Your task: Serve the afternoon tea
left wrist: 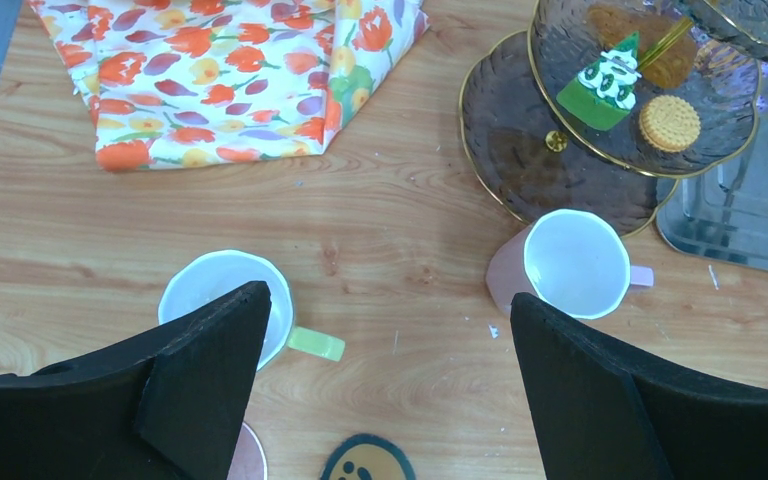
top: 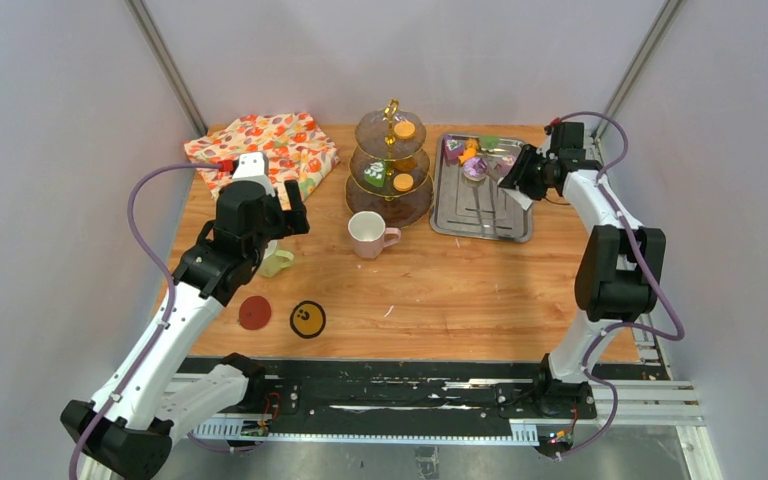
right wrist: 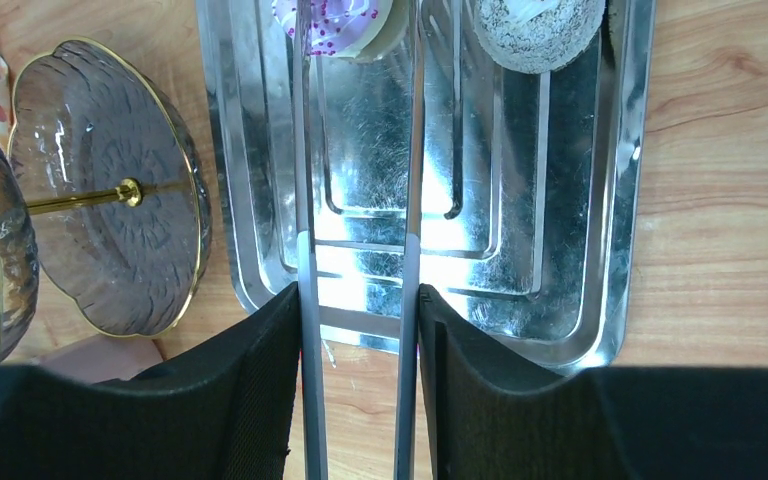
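Left claw (left wrist: 388, 300) spread wide, empty, above yellow-green mug (left wrist: 222, 295), desk (top: 460, 290) left. Right claw (right wrist: 360, 300) clamped on metal tongs (right wrist: 305, 200), their arms reaching purple doughnut (right wrist: 345, 25) on steel tray (right wrist: 580, 200), far right. Three-tier stand (top: 391, 170) far centre; pink mug (top: 368, 233) just near of it

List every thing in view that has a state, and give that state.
left gripper: open, holding nothing
right gripper: part open, holding the tongs
tongs: held, arms straddling the purple doughnut
pink mug: upright, empty
yellow-green mug: upright, looks empty
stand: upright, partly loaded
cloth: folded, flat
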